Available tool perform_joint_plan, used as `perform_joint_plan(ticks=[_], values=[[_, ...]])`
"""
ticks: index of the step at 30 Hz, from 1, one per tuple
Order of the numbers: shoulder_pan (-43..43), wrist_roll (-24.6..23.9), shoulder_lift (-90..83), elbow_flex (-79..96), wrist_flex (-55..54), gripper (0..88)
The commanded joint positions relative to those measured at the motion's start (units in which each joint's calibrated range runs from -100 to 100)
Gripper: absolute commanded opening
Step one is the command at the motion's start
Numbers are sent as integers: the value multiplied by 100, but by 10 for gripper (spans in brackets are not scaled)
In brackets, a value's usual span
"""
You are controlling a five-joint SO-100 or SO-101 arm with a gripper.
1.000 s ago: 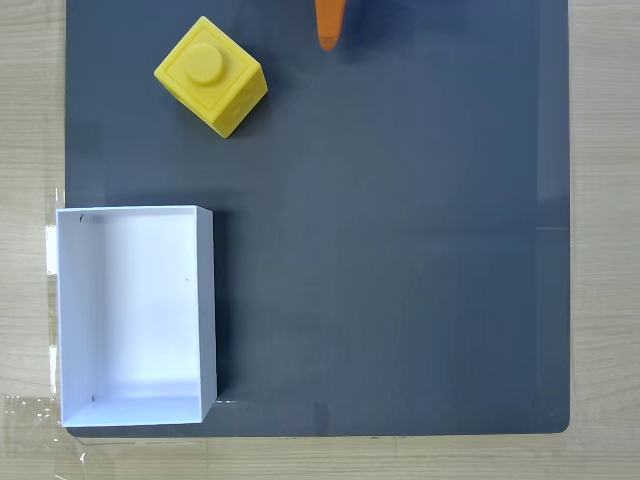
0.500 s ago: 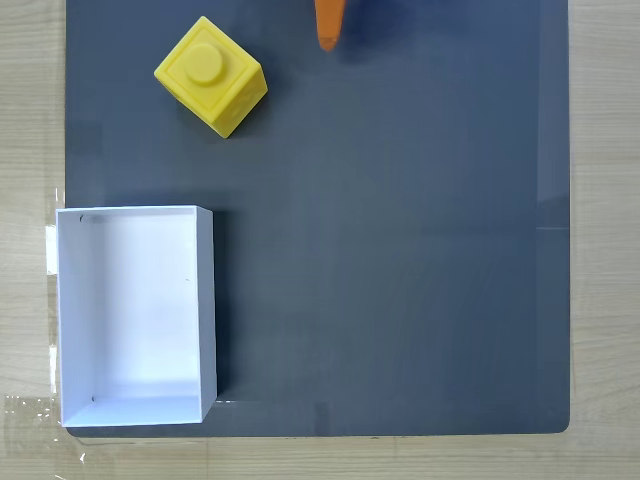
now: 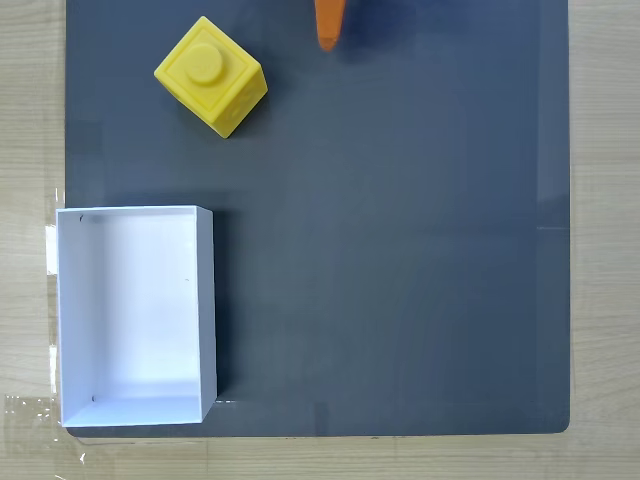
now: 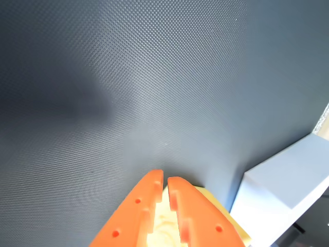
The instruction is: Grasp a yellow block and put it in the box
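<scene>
In the fixed view, the yellow block point(image 3: 211, 75) lies above the box point(image 3: 208, 300) (well apart) on the mat point(image 3: 400, 250).

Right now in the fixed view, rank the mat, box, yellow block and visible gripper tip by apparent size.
1. dark mat
2. box
3. yellow block
4. gripper tip, cropped by the top edge, so only its visible part counts.

yellow block point(image 3: 211, 75): glossy plastic | mat point(image 3: 400, 250): matt woven texture | table point(image 3: 30, 120): wood grain

Open dark mat point(image 3: 400, 250) across the centre and right of the fixed view. Yellow block point(image 3: 211, 76) standing upper left, white box point(image 3: 207, 310) lower left with upright walls, a clear strip between them.
</scene>
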Motion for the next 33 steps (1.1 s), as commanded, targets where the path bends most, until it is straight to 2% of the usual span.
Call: perform_joint_plan(ticks=[1, 5, 10, 17, 21, 27, 33], values=[[50, 5, 791, -879, -801, 18], [8, -31, 2351, -2154, -1612, 18], [84, -42, 4249, -4135, -1577, 18], [623, -897, 6071, -7039, 72, 18], [1010, -1228, 6842, -8260, 1093, 18], [1641, -1354, 7605, -9137, 2367, 18], [2273, -1306, 8241, -9092, 2733, 19]])
